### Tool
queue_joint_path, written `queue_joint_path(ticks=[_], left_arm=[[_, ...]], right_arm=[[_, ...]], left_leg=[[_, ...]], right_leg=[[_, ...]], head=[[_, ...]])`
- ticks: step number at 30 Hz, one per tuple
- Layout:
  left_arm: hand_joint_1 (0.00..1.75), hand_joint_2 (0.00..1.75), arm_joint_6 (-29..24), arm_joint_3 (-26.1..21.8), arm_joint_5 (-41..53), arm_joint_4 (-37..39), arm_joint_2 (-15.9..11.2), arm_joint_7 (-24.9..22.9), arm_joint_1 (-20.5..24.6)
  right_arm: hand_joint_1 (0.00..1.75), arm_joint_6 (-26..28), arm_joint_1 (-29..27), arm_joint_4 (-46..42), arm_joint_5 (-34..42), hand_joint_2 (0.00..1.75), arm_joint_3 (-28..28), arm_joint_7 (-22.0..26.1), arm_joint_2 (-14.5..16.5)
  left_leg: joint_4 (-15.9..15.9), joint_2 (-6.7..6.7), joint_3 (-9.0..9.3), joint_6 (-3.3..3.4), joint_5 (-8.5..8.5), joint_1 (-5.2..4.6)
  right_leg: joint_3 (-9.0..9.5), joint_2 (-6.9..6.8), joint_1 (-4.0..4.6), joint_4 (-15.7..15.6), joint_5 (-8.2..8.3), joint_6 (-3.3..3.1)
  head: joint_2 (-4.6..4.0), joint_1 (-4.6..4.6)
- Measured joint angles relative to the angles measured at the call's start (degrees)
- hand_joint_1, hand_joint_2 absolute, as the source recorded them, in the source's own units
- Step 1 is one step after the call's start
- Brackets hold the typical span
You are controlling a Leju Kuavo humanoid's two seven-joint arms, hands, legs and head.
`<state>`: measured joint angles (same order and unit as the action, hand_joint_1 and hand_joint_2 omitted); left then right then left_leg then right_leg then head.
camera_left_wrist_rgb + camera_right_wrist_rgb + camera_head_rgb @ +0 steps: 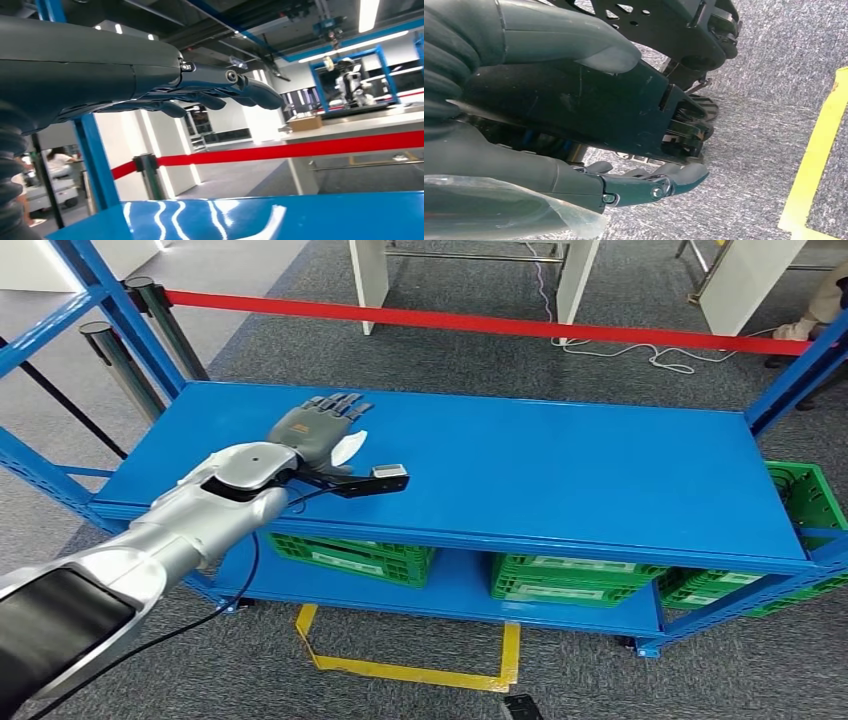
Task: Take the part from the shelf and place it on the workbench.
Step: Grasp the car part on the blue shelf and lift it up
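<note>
Part [352, 446], a small white piece judged light, thin and likely slippery, lay on the blue shelf [560, 470] partly under the left hand [318, 428], whose fingers were extended and held nothing; its exposed edge appeared the best place to pinch.

Blue shelf [560, 465]: top deck bare-looking; green crates [355, 558] on lower deck.

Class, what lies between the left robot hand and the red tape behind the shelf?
Nothing stands there. In the head view, bare blue shelf top and then grey carpet separate the left robot hand from the red tape.
</note>
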<state>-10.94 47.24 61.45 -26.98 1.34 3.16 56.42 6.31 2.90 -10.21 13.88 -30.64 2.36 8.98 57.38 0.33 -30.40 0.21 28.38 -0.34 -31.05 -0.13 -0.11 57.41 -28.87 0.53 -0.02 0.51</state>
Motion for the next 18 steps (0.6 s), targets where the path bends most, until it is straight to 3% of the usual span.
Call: queue_joint_path(ticks=[3, 5, 9, 15, 18], left_arm=[[0.00, 0.00, 0.02, -0.46, -0.42, 0.93, -0.32, -0.05, 0.07], [0.00, 0.00, -0.04, -0.73, -0.66, 1.48, -0.41, 0.13, 0.07], [0.00, 1.75, -0.71, -1.26, -0.93, 2.28, -0.46, 0.72, 0.05], [0.00, 1.75, -3.07, -2.36, -0.93, 2.82, -1.16, -0.86, -0.90], [0.00, 1.75, -3.44, -2.80, -0.93, 2.93, -1.69, -0.94, -1.59]], right_arm=[[0.00, -0.46, 0.08, 0.00, 0.51, 0.00, 0.03, -0.68, -0.02], [0.00, -0.98, 0.18, 0.00, 0.96, 0.00, 0.07, -1.23, -0.02], [0.00, -1.34, 0.33, 0.00, 1.13, 0.00, 0.18, -1.65, -0.02], [0.00, 6.80, 0.01, 0.04, -1.22, 0.00, -0.08, 1.05, -0.08], [0.00, 7.59, -0.20, 0.10, -1.40, 0.00, -0.08, 1.22, -0.15]], left_leg=[[0.00, 0.00, 0.00, 0.00, 0.00, 0.00], [0.00, 0.00, 0.00, 0.00, 0.00, 0.00], [0.00, 0.00, -0.01, 0.00, 0.00, 0.00], [0.00, 0.00, -0.02, 0.00, 0.00, 0.00], [0.00, -0.01, -0.03, 0.00, 0.00, 0.00]], right_leg=[[0.00, 0.00, 0.01, 0.00, 0.00, 0.00], [0.00, -0.01, 0.01, 0.00, 0.00, 0.00], [0.00, -0.01, 0.01, 0.01, 0.00, 0.00], [0.00, 0.01, 0.00, 0.01, 0.00, 0.00], [-0.01, 0.00, 0.01, 0.01, 0.00, 0.00]], head=[[0.00, 0.01], [0.00, 0.00], [0.00, 0.00], [0.00, 0.00], [0.00, 0.00]])
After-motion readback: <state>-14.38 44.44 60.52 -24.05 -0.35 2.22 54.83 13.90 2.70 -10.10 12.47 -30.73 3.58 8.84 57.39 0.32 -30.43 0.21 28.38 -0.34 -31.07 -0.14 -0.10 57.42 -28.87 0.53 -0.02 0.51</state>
